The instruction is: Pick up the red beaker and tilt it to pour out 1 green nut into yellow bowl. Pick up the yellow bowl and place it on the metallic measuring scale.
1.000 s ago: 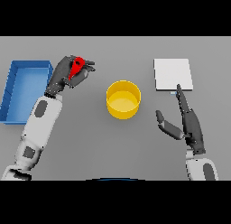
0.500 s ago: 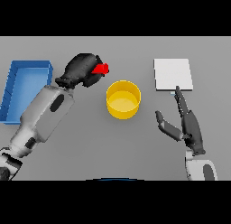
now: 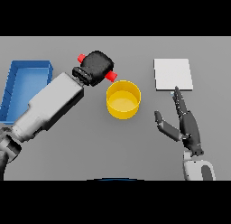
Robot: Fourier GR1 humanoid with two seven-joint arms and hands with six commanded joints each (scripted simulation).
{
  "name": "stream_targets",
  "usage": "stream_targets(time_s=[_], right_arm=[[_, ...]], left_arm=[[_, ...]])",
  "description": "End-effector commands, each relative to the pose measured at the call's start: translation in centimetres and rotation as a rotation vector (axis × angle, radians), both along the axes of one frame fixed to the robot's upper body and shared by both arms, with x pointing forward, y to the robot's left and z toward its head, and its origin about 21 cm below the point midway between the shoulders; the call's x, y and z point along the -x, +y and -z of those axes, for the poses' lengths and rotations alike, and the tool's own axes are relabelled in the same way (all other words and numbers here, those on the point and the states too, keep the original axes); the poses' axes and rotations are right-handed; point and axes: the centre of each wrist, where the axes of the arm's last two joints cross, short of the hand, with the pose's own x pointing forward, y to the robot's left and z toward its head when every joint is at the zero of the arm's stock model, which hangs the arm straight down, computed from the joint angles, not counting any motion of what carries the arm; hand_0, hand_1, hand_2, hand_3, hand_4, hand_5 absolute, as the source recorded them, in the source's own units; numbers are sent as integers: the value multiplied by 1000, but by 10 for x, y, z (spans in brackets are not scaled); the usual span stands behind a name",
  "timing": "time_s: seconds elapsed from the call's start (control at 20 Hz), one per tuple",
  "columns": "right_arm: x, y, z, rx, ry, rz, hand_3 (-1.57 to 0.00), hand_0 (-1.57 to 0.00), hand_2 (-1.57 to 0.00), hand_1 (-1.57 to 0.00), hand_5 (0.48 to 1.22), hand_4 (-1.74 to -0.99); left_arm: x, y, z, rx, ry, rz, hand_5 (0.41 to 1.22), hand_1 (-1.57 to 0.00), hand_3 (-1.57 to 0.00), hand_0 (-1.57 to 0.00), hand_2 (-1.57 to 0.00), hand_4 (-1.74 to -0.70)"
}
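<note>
The red beaker [image 3: 109, 75] lies near-horizontal in the left hand [image 3: 97, 67], whose fingers are curled tight round its middle; one red end shows at the hand's far-left side and the other pokes out toward the yellow bowl [image 3: 123, 99], just over the bowl's far-left rim. No green nut can be made out, either in the beaker or in the bowl. The pour is judged to be in hand: the mouth should sit further over the bowl's middle before tipping more, and the tilt should be eased slowly so that only one nut drops. The right hand [image 3: 186, 124] rests open on the table, fingers straight, just below the scale [image 3: 173, 73] and well right of the bowl. Against the frame half a second back, the left hand has travelled toward the bowl and rolled over further, while the bowl, scale, blue bin [image 3: 18, 83] and right hand are unchanged.
</note>
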Motion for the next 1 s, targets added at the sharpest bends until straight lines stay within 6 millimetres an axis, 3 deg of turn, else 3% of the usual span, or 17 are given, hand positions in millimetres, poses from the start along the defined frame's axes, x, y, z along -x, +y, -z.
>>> stream_targets(time_s=[0.0,0.35,0.55,0.95], right_arm=[[1,-2,1,-4,4,6,1,1,1,1,639,-1206],[2,-3,2,26,-30,28,1,1,1,1,584,-1205],[1,-1,1,36,-41,36,1,1,1,1,569,-1160],[-1,0,1,40,-46,27,1,1,1,1,578,-1136]], left_arm=[[1,-6,-3,-37,-9,34,1217,-1571,-1295,-1571,-1571,-1719],[-3,-27,-6,-296,-68,201,1220,-1571,-1513,-1571,-1571,-1732],[-2,-36,-16,-447,-156,281,1221,-1571,-1547,-1571,-1571,-1737],[0,-51,-11,-681,-263,415,1221,-1571,-1567,-1571,-1571,-1733]])
